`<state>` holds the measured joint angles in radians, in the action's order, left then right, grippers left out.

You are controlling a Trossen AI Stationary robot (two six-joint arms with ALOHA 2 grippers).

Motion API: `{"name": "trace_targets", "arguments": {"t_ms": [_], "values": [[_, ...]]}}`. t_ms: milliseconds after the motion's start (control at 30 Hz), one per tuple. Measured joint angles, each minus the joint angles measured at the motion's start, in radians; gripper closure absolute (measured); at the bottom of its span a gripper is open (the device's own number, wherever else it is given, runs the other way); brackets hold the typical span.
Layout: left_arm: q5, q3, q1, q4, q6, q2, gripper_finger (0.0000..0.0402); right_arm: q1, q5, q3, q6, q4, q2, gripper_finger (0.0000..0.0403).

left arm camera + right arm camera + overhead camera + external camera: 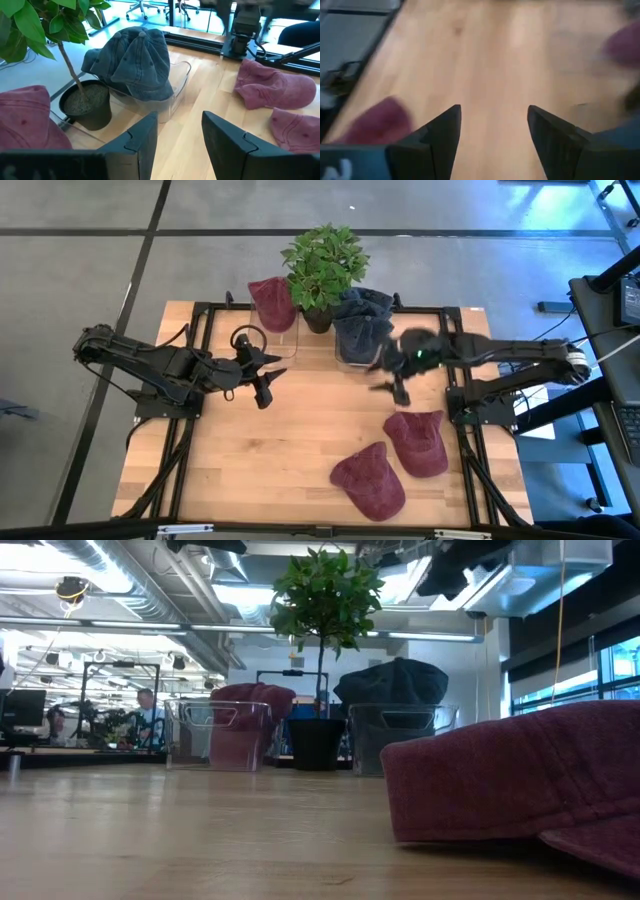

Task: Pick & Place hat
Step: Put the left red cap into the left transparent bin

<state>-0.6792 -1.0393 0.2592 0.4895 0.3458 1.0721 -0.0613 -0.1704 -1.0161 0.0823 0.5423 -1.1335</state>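
Two maroon caps lie crown up on the table near its near right corner, one [416, 442] and the other [371, 479] just nearer. A third maroon cap [271, 302] sits in a clear bin at the far edge, left of the plant. Dark blue caps [362, 320] are piled in a clear bin [172, 102] to the plant's right. My right gripper [398, 387] hangs open over bare wood between the blue-cap bin and the maroon caps, touching nothing. My left gripper [264, 385] waits open at the table's left middle.
A potted plant [322, 268] stands at the far edge between the two clear bins. Black frame rails run along the table's left, right and far sides. Bare wood spreads across the table's middle and near left. People sit at desks far behind the table.
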Motion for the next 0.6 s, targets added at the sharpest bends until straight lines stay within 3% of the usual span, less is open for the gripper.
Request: {"name": "trace_targets", "arguments": {"t_ms": [333,600], "values": [[0.000,0.000,0.000,0.000,0.000,0.000,0.0249,0.225,0.020,0.066,-0.310,-0.001,-0.180,0.0173],[0.000,0.000,0.000,0.009,0.000,0.000,0.0249,0.347,0.064,0.086,-0.285,-0.030,-0.378,0.0173]]}}
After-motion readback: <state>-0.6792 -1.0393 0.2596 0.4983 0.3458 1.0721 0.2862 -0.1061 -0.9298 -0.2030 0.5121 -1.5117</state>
